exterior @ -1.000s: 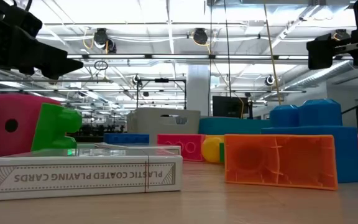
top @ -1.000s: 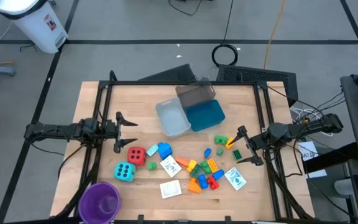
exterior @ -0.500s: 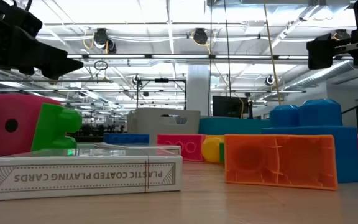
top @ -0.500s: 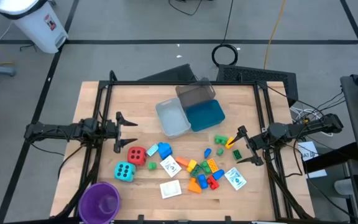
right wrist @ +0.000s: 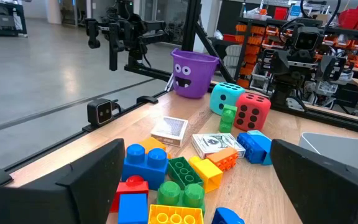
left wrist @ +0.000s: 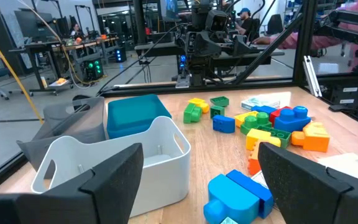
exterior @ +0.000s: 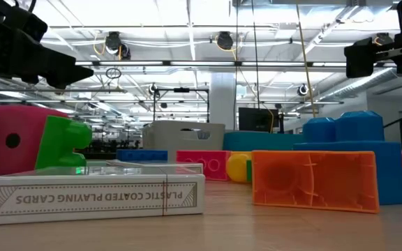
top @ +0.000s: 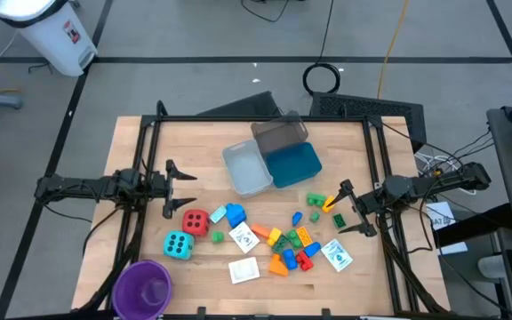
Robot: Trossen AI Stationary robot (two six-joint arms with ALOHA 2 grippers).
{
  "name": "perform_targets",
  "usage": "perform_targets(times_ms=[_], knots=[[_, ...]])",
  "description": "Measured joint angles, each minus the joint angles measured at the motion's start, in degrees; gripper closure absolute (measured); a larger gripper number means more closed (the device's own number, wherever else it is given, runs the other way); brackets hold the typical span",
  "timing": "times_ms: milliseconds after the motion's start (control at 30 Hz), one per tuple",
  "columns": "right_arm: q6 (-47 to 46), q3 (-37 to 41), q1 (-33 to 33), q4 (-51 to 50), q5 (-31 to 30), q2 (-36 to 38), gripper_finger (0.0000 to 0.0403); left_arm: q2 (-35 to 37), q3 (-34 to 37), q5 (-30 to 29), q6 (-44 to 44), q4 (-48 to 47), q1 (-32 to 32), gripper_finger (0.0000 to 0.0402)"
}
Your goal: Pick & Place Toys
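Note:
Many small coloured bricks [top: 292, 242] lie scattered on the wooden table's near middle, with a red die [top: 196, 221], a cyan die [top: 178, 244] and white printed packets [top: 244, 269]. My left gripper [top: 174, 189] hovers open and empty at the table's left, above the dice. My right gripper [top: 349, 209] hovers open and empty at the table's right, beside a green brick [top: 316, 200]. The bricks also show in the left wrist view [left wrist: 272, 121] and the right wrist view [right wrist: 179, 180].
A clear tray [top: 247, 168], a grey tray [top: 280, 135] and a blue tray [top: 293, 164] stand together at the table's far middle. A purple cup [top: 142, 288] stands at the near left corner. Black frame rails [top: 140, 160] run along the left and right sides.

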State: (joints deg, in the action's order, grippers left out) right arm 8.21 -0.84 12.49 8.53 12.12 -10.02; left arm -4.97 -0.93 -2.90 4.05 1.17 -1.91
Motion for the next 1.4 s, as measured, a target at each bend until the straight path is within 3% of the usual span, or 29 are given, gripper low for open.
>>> perform_targets(times_ms=[1167,1400], knots=[[-0.14,0.0,-0.02,0.69,0.04,-0.02,0.0027,-0.02,0.0,-0.01,0.0,0.01,-0.01,0.0078],[-21.5,0.04,0.0,11.66,4.6,0.0,0.0027,-0.02,0.0,-0.01,0.0,0.01,0.0,0.0078]])
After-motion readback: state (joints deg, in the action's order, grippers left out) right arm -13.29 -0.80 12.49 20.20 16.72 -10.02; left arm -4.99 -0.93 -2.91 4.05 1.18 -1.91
